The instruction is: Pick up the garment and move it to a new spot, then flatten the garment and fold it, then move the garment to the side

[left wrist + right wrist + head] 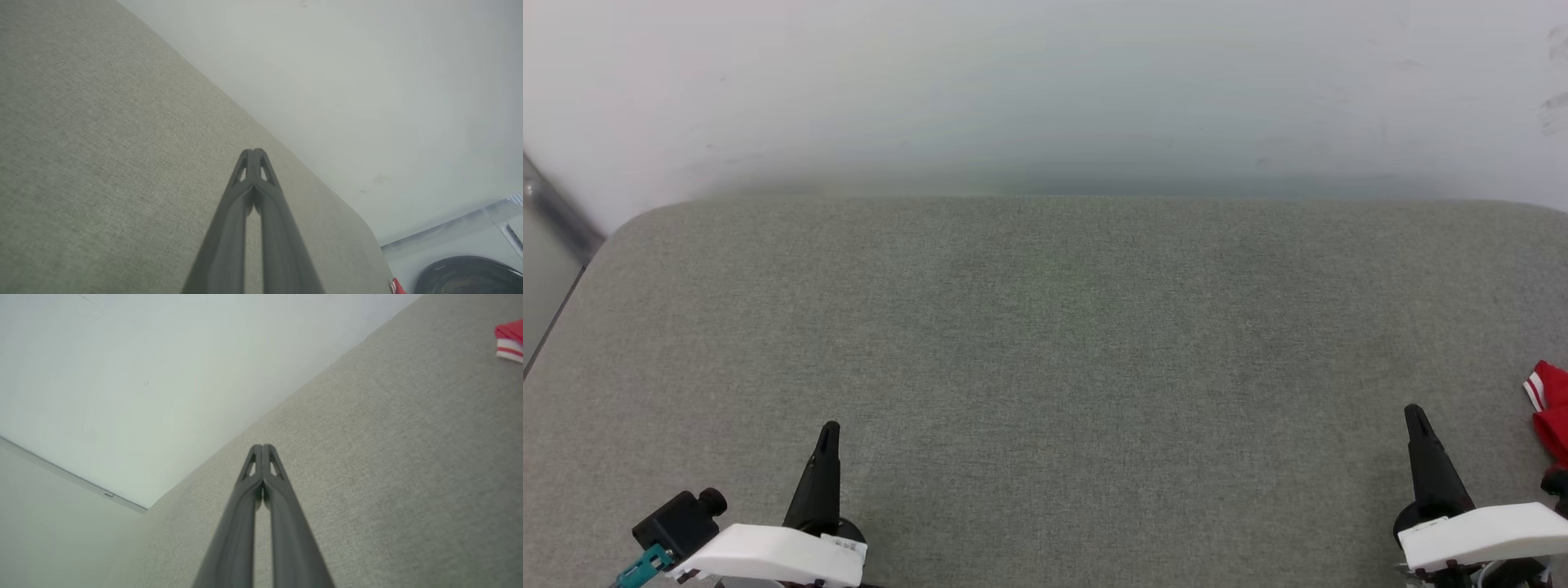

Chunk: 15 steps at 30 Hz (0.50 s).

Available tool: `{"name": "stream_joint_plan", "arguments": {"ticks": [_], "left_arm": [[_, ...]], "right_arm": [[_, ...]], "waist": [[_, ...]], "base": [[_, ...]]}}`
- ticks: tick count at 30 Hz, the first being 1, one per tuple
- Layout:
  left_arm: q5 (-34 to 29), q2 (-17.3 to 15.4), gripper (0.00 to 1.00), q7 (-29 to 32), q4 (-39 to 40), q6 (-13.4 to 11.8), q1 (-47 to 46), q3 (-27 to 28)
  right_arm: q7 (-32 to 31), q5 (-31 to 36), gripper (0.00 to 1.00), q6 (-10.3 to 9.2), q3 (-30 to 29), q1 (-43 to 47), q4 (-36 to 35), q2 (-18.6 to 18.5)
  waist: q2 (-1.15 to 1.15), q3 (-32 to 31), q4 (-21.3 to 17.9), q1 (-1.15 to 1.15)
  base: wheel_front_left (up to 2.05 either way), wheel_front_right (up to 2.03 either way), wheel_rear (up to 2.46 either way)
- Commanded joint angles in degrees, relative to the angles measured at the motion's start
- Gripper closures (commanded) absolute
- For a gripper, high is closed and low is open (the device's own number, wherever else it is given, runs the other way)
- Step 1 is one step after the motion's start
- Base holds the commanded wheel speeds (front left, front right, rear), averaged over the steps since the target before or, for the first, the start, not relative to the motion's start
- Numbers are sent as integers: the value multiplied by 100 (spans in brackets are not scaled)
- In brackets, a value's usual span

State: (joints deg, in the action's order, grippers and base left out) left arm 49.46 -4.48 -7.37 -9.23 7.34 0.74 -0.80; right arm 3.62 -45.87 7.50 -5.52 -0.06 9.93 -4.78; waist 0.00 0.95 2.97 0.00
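- Hovering clenched and empty over grey-green woven cushion (1045, 343): left gripper (829, 429), right gripper (1414, 411).
- Lying apart at right edge: red fabric garment (1550, 412) with striped trim.
- Judging progress: folded or not, cannot tell.

Matt, woven grey-green cloth is seen on the bench (1045, 343); the garment (1553, 408) is red cloth. The left gripper (830, 427) and right gripper (1414, 409) are made of matt dark plastic.
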Motion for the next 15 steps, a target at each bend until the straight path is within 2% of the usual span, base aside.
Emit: {"name": "stream_joint_plan", "arguments": {"ticks": [1, 15], "left_arm": [[225, -25, 100, 45, 39, 11, -177, 40], [1194, -42, 100, 283, -67, 13, -298, 119]], "right_arm": [[-48, -231, 100, 0, -24, -187, -33, 16], [-265, -1216, 100, 0, -43, -294, 62, 56]], "waist": [[0, -2, -6, 0], [0, -14, -54, 0]], "base": [[0, 0, 0], [0, 0, 0]]}}
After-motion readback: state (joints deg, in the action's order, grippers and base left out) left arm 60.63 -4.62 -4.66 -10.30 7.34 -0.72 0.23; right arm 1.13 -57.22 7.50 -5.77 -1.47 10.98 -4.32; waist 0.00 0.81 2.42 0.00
